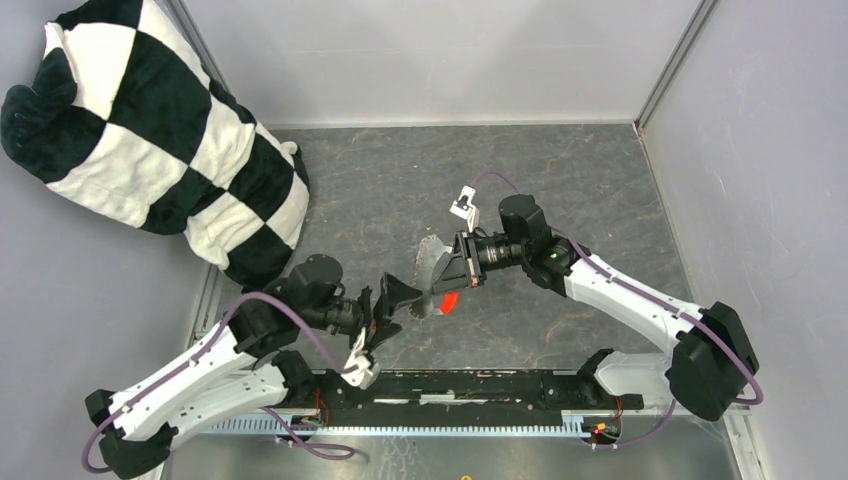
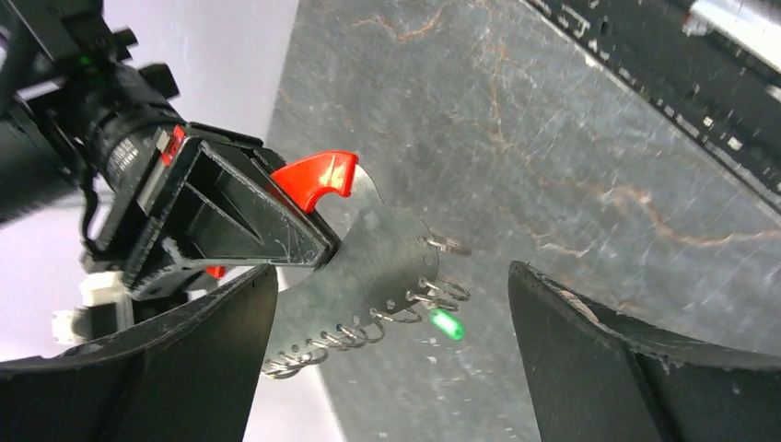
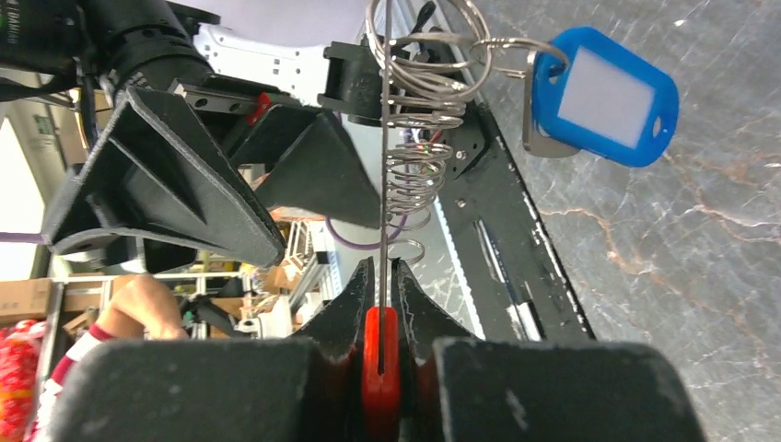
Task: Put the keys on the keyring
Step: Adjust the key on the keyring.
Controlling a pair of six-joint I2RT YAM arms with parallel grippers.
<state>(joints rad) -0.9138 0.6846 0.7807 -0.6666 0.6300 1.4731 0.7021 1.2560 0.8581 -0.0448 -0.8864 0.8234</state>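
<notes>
The tabletop (image 1: 400,180) is flat, grey and hard, with thin wavy lines in it like stone. At its far left corner leans a big soft cushion (image 1: 150,130) made of black and white squares. It looks fuzzy.

Two white arms with black joints reach in from the near edge and meet over the middle of the tabletop.

The left tool (image 2: 390,274) is opened as wide as it goes and holds nothing. Its fingers (image 2: 599,359) are black, thick and shaped like wedges, with rough edges.

The right tool (image 3: 380,276) is squeezed shut. It pinches the red end of the keyring (image 2: 373,244), one black finger on each side.

The keyring is up in the air, not on the tabletop. It has a smooth, shiny red plastic tag (image 2: 315,175) and a very thin flat plate of grey metal. Seen from the edge, the plate looks like a line. It sticks out past the tips of the right tool and points toward the left tool. In the left wrist view it sits in the gap between the open left fingers and touches neither one.

A row of thin round wire rings (image 3: 413,170) runs along the plate's edge.

The blue key (image 3: 603,97) hangs from a ring at the end of the row farthest from the right tool. Its head is smooth blue plastic with round corners and a pale patch in the middle.
</notes>
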